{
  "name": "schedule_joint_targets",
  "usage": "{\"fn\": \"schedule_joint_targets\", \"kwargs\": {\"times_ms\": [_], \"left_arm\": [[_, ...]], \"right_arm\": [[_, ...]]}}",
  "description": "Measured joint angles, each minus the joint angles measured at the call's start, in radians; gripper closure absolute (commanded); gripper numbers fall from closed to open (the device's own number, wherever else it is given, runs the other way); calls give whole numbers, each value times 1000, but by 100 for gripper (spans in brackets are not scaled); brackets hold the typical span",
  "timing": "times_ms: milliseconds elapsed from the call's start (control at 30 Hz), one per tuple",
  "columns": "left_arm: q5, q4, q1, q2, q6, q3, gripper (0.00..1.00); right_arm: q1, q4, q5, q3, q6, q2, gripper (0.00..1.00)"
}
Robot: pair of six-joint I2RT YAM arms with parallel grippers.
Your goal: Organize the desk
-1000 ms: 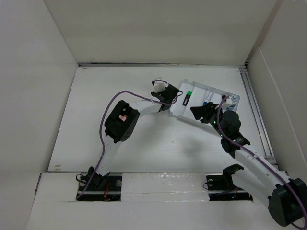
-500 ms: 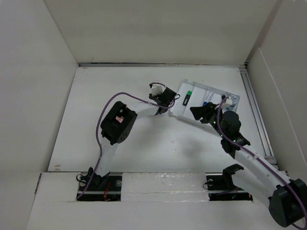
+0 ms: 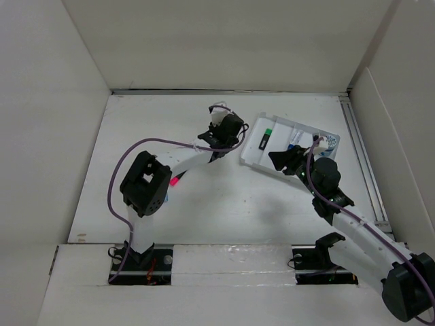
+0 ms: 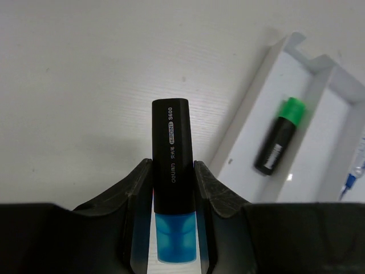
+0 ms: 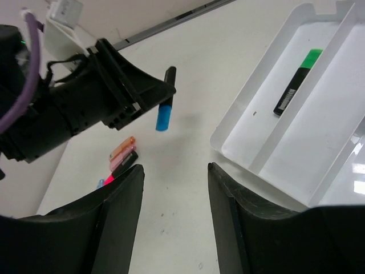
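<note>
My left gripper [image 3: 228, 129] is shut on a highlighter with a black body and blue cap [image 4: 171, 148] and holds it above the white desk [image 3: 156, 136], just left of the white compartment tray [image 3: 251, 153]. From the right wrist view the highlighter [image 5: 166, 100] hangs upright in the left gripper [image 5: 154, 91]. A green-capped highlighter [image 3: 266, 137] lies in the tray's leftmost compartment, also shown in the left wrist view [image 4: 279, 137]. My right gripper [image 3: 282, 159] is open and empty by the tray's near edge [image 5: 228, 137].
Several loose markers, orange, pink and black [image 5: 122, 154], lie on the desk to the left [image 3: 175, 180]. The tray also holds a blue-tipped pen [image 3: 293, 139] and a small round item [image 3: 328, 142]. White walls border the desk.
The left arm's elbow swung left and toward the near edge, and its gripper closed on the blue highlighter and lifted it. The right arm has not moved.
</note>
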Motion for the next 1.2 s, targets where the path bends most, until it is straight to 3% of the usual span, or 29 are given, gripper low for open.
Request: {"fn": "schedule_joint_targets", "kwargs": {"times_ms": [167,467,767,933,1067,1200], "left_arm": [[100,64,-14,-3,77,51,91],[287,97,-60,168,226,210,89],[320,77,-58,239,309,301,83],[312,60,-56,258,334,332,57],[307,50,-56,258,347,332,47],[292,49,-56,258,352,332,45]], "right_arm": [[1,0,8,2,-4,0,46],[12,-9,27,2,-10,-39,46],[12,-9,34,2,-17,-59,46],[12,-11,49,2,-18,-60,46],[12,-16,59,2,-19,-63,46],[12,-16,61,2,-23,-64,46]]}}
